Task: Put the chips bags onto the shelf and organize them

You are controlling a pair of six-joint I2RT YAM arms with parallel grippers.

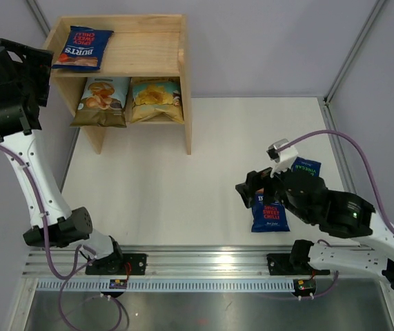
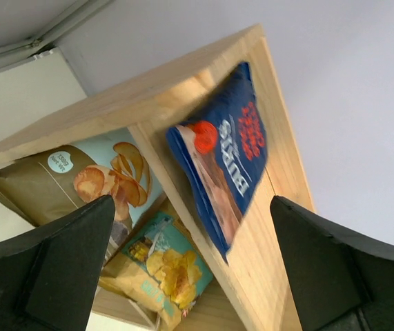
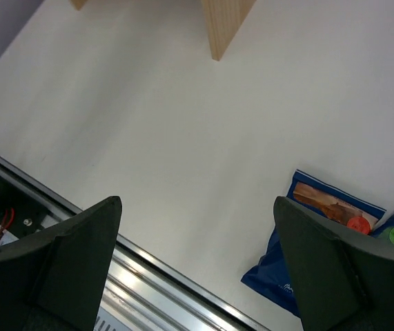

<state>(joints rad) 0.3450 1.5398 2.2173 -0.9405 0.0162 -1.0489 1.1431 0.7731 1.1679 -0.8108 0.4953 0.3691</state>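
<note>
The pine shelf (image 1: 152, 52) stands at the back left. A dark-blue Burts bag (image 1: 83, 48) lies on its top tier, its near end hanging over the front edge. On the lower tier sit a light-blue Cassava bag (image 1: 102, 101) and a yellow chips bag (image 1: 156, 100). My left gripper (image 1: 39, 69) hovers just left of the shelf top, open and empty. Between its fingers the left wrist view shows the Burts bag (image 2: 224, 165). Near the front right, another Burts bag (image 1: 269, 215) and a green-lettered bag (image 1: 306, 167) lie on the table. My right gripper (image 1: 250, 189) hangs open above them.
A metal rail (image 1: 203, 265) runs along the near edge of the white table (image 1: 176, 186). Grey walls close in the back and sides, with a frame post (image 1: 352, 52) at the back right. In the right wrist view a shelf side panel (image 3: 225, 21) shows at the top.
</note>
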